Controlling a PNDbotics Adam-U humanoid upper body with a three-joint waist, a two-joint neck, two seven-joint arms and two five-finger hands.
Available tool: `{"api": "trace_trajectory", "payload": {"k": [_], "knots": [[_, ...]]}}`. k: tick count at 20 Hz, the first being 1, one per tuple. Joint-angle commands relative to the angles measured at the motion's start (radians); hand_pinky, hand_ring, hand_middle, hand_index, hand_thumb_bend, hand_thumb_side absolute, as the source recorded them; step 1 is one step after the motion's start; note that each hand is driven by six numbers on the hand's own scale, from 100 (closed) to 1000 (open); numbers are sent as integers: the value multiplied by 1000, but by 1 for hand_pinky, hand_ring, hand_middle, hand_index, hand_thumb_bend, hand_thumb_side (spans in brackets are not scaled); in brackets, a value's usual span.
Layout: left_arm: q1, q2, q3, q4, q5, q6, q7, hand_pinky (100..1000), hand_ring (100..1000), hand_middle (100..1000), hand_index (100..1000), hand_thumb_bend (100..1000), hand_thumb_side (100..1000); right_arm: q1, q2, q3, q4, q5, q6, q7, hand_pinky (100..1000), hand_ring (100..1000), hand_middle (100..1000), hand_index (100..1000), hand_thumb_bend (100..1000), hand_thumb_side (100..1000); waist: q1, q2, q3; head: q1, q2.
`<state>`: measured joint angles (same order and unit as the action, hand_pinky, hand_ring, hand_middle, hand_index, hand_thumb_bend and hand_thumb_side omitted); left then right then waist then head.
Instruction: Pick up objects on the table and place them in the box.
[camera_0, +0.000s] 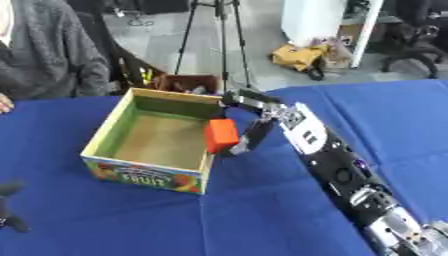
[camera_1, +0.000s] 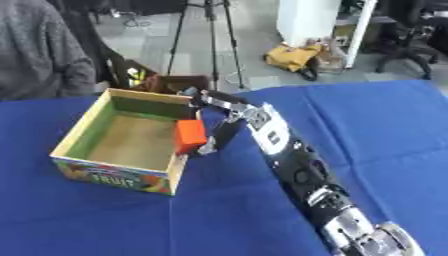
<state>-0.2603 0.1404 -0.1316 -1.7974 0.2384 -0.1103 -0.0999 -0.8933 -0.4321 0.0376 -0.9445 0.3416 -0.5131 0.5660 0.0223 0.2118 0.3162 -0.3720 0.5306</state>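
Blue table (camera_0: 262, 220) — one box (camera_0: 114, 131), one orange block (camera_0: 220, 135) in right robot hand (camera_0: 255, 131).

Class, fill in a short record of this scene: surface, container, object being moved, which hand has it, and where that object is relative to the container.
surface: table with blue cloth
container: open cardboard box, fruit print on its front, nothing visible inside
object: orange block
holder: right hand, fingers curled on the block
position: block at the box's right wall, at rim height
left hand: dark fingers at lower left edge
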Motion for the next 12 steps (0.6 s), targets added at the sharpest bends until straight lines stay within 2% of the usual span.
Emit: {"api": "trace_trajectory", "payload": {"k": [1,12], "knots": [[-14,15,-1,-21,8,-12,4,426,778,404,581,669,768,-34,-13,-4,-13,-15,3,-7,840,644,376,272,123,126,-2,-27,8,-8,-2],[-24,17,3,-26,19,-32,8,446,774,407,582,680,761,-47,-21,-2,-44,-69,19,-30,834,646,379,279,117,139,-28,-46,34,-16,3]]}}
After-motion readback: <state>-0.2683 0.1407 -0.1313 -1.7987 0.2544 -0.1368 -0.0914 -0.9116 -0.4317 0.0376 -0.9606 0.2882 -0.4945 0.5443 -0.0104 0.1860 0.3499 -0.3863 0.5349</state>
